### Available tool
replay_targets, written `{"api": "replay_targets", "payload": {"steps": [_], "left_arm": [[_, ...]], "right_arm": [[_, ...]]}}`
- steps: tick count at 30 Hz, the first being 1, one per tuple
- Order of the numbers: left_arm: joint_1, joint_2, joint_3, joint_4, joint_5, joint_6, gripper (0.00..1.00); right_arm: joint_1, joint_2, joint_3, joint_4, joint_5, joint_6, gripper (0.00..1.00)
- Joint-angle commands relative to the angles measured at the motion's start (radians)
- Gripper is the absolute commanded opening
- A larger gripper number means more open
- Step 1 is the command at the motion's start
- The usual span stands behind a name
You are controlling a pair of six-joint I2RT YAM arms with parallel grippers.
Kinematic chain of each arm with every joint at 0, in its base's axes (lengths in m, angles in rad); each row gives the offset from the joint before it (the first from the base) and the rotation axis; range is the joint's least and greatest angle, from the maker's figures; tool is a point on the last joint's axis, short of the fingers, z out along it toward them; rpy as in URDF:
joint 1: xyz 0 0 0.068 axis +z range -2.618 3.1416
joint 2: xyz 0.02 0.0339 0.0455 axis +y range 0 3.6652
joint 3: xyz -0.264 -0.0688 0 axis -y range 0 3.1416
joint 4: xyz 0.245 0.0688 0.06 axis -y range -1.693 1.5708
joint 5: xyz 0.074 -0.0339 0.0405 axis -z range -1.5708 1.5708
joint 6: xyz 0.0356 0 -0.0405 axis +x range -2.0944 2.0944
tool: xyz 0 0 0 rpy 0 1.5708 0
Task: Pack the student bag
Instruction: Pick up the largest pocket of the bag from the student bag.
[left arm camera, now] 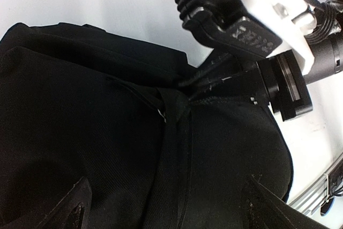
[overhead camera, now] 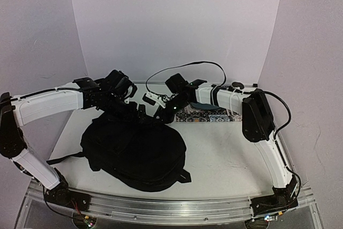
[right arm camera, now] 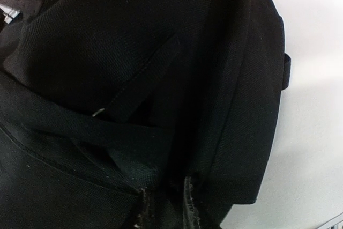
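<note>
Black fabric forms the bag, which lies flat on the white worktop, left of centre. One strap trails from its left side onto the worktop.

The right claw is at the bag's far edge. In the right wrist view its fingers stand narrow, closed on a fold of bag fabric just below a webbing band. The left wrist view shows the same claw with its tips buried in the fabric at a seam.

The left claw is just beside the right claw, over the far left part of the bag. Its fingers stand wide, one at each lower corner of the left wrist view, with bag fabric between them. It holds nothing. Whether the fingers touch the fabric cannot be told.

A patterned flat item lies on the worktop under the right arm, near the bag's far right edge.
</note>
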State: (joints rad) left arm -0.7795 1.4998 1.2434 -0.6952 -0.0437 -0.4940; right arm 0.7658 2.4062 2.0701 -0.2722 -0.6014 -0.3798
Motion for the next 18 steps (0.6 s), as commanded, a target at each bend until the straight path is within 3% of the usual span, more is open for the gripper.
{"api": "replay_targets", "payload": {"steps": [1, 5, 18], "left_arm": [[0.003, -0.036, 0.023, 0.03, 0.009, 0.021, 0.97], [0.003, -0.033, 0.03, 0.03, 0.003, 0.027, 0.97], [0.003, 0.022, 0.004, 0.018, -0.069, 0.009, 0.97]], "right_arm": [[-0.002, 0.002, 0.032, -0.001, 0.025, -0.007, 0.07], [-0.01, -0.059, -0.037, 0.001, 0.053, -0.02, 0.01], [-0.011, -0.256, -0.265, 0.025, 0.035, 0.031, 0.0]]}}
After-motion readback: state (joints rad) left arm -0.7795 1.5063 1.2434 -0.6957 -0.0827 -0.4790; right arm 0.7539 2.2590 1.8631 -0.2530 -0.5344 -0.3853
